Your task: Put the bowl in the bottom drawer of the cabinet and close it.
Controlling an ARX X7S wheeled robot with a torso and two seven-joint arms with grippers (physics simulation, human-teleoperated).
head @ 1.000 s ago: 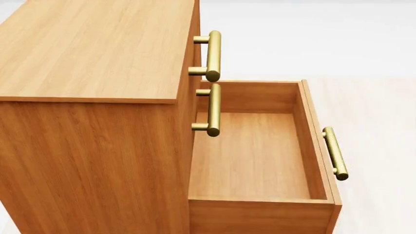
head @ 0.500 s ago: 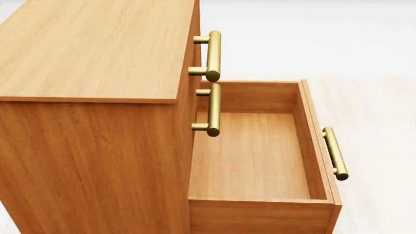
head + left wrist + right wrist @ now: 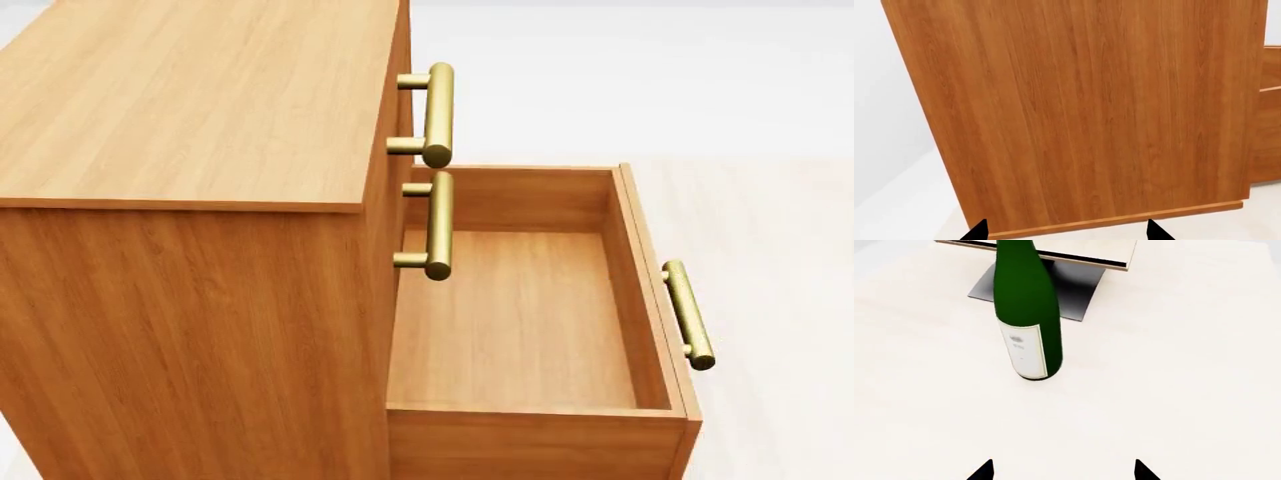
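Note:
The orange-brown cabinet [image 3: 187, 150] fills the left of the head view, and its bottom drawer [image 3: 521, 330] stands pulled out and empty, brass bar handle [image 3: 689, 314] on its front. The two upper drawers are shut behind their handles [image 3: 438, 115]. The bowl is out of view in every frame. Neither arm shows in the head view. My left gripper [image 3: 1066, 232] is open, its black fingertips [image 3: 977, 231] wide apart and facing the cabinet's side panel [image 3: 1087, 110] low down near its base. My right gripper [image 3: 1062, 472] is open over pale floor with nothing between its fingertips [image 3: 982, 471].
A green bottle [image 3: 1025, 310] with a white label stands on the pale surface ahead of the right gripper. Behind it is a pale wooden rack [image 3: 1081, 255] on a grey base. White floor surrounds the cabinet.

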